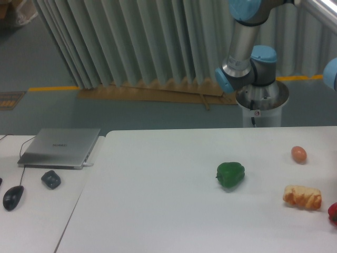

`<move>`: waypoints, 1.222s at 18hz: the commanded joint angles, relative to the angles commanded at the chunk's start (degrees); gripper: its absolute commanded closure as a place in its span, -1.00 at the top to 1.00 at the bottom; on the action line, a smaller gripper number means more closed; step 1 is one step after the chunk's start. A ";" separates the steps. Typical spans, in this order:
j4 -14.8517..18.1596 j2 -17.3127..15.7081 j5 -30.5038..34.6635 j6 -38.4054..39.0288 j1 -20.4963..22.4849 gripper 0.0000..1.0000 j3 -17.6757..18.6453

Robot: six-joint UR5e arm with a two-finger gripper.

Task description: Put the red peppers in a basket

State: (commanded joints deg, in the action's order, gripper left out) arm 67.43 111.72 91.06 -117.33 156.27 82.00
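Note:
A glossy dark-red bell pepper (333,212) shows only as a sliver at the right edge of the white table (158,211); most of it is cut off by the frame. No basket is in view. The arm's base and lower joints (247,68) stand behind the table at the upper right. The gripper itself is out of the frame.
A green bell pepper (230,174) sits mid-right on the table. A small orange-brown egg (299,154) lies to its right, and a yellow-orange bread-like piece (302,196) lies in front of that. A closed laptop (60,147), a dark small object (50,179) and a mouse (12,197) are on the left desk.

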 joint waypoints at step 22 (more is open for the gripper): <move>-1.69 -0.54 -3.15 6.73 -0.96 1.00 2.29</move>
State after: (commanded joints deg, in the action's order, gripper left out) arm 65.74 111.18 87.91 -110.60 155.31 84.28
